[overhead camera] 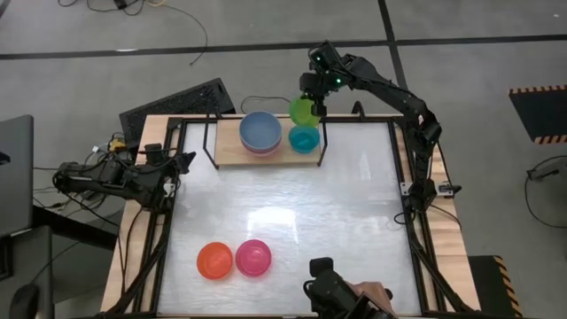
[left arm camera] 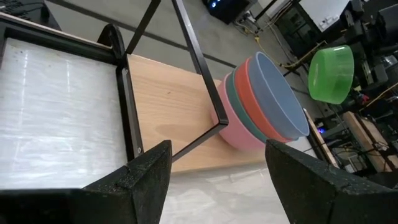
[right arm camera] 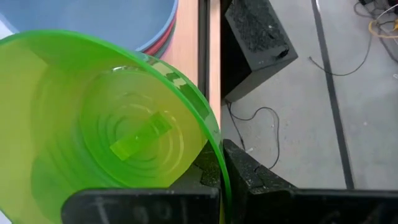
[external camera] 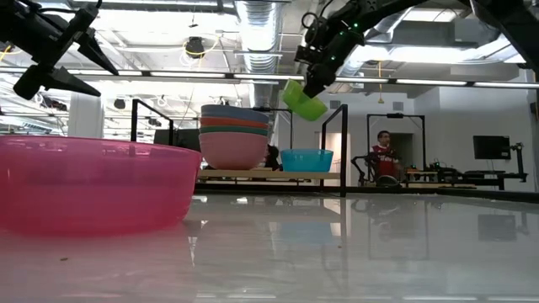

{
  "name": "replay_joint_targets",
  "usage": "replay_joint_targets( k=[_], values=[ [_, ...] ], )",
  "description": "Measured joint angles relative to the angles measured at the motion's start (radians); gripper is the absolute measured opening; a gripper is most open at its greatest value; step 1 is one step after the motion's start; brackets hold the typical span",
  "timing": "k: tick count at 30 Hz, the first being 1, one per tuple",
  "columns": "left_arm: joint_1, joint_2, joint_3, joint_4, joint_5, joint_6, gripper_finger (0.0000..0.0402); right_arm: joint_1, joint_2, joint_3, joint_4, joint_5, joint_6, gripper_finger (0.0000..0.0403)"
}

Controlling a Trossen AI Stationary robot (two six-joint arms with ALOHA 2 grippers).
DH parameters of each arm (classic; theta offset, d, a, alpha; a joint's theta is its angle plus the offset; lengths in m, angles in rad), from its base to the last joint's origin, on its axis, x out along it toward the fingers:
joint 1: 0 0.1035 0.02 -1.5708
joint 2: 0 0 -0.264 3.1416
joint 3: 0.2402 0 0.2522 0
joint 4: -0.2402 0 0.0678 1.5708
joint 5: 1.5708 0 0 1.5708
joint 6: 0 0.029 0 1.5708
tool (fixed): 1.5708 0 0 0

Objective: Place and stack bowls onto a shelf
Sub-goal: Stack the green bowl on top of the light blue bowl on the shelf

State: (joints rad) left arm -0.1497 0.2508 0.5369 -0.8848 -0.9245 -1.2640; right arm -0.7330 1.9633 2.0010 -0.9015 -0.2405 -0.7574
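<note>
Above the shelf (overhead camera: 266, 152) at twelve o'clock, the outstretched right gripper (overhead camera: 312, 105) holds the tilted lime bowl (overhead camera: 303, 110) in clenched jaws.

Bowls placed around the shelf (overhead camera: 232, 152)

A bowl stack (overhead camera: 260, 133) sits on the shelf, a single bowl (overhead camera: 304, 139) just right of it, a held bowl (overhead camera: 303, 110) above that; two bowls (overhead camera: 235, 259) lie well before the shelf.

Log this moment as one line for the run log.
right tool: shut on lime bowl, tilted, above teal bowl on shelf | left tool: open, waiting at table's left edge | orange bowl, magenta bowl: on table
</note>
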Motion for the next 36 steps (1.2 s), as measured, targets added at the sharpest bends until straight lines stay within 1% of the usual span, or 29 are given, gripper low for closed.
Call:
replay_joint_targets(
  k=[4,7,9,15,20,36],
  values=[
    [0.0,0.0,0.0,0.0,0.0,0.003,0.0245,0.0,0.002,0.0,-0.027,-0.005,0.0,0.0022],
    [0.0,0.0,0.0,0.0,-0.001,0.003,0.0245,0.001,0.003,-0.001,-0.044,-0.046,0.004,0.0022],
    [0.0,0.0,0.0,-0.001,-0.002,0.003,0.0245,0.013,0.003,-0.012,-0.026,-0.07,0.004,0.0022],
    [0.0,0.0,0.0,-0.026,-0.004,-0.005,0.0245,0.055,0.004,-0.042,0.012,-0.083,-0.01,0.0022],
    [0.0,0.0,0.0,-0.026,-0.004,-0.006,0.0245,0.05,0.005,-0.046,0.013,-0.082,-0.011,0.0022],
    [0.0,0.0,0.0,-0.026,-0.003,-0.018,0.0245,0.05,0.005,-0.045,-0.007,-0.169,-0.01,0.0022]
  ],
)
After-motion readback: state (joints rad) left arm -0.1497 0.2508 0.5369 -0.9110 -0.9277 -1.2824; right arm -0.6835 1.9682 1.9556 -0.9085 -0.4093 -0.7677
